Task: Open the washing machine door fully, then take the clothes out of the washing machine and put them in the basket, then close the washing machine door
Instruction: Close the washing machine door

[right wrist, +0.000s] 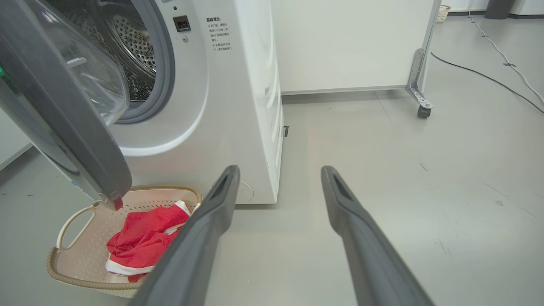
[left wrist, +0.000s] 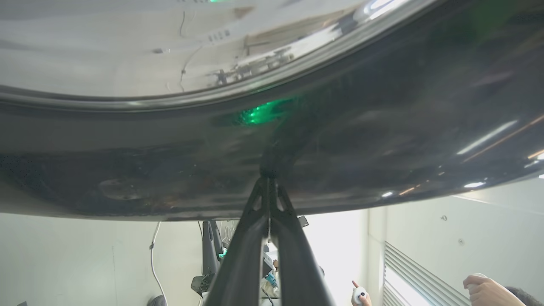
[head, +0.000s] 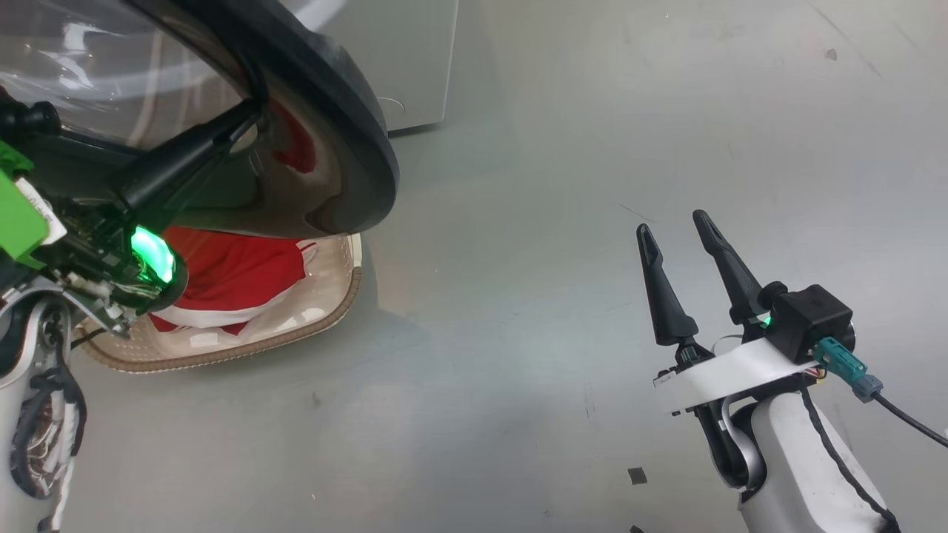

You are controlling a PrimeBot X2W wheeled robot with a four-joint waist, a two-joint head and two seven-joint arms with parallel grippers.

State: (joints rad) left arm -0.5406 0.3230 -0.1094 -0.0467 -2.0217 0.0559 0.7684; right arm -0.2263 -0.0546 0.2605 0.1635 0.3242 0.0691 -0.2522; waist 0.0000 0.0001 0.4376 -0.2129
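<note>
The washing machine [right wrist: 250,97] stands white at the left, its steel drum [right wrist: 131,46] exposed. The washing machine door [right wrist: 63,114] hangs partly open, a black ring around bulging glass. My left gripper [left wrist: 268,176] is shut, and its joined tips touch the door's glossy black ring [left wrist: 382,127]. The head view shows the same left gripper [head: 248,120] against the door [head: 355,126]. Below the door, the cream basket [right wrist: 55,265] holds red clothes [right wrist: 144,238] with white trim. My right gripper [head: 678,226] hangs open over bare floor to the right, holding nothing.
A white panel on castors [right wrist: 418,104] stands behind the machine, and a cable [right wrist: 488,78] runs across the grey floor at the far right. A person's hand [left wrist: 484,291] shows low in the left wrist view. The basket [head: 222,359] sits close under the door's swing.
</note>
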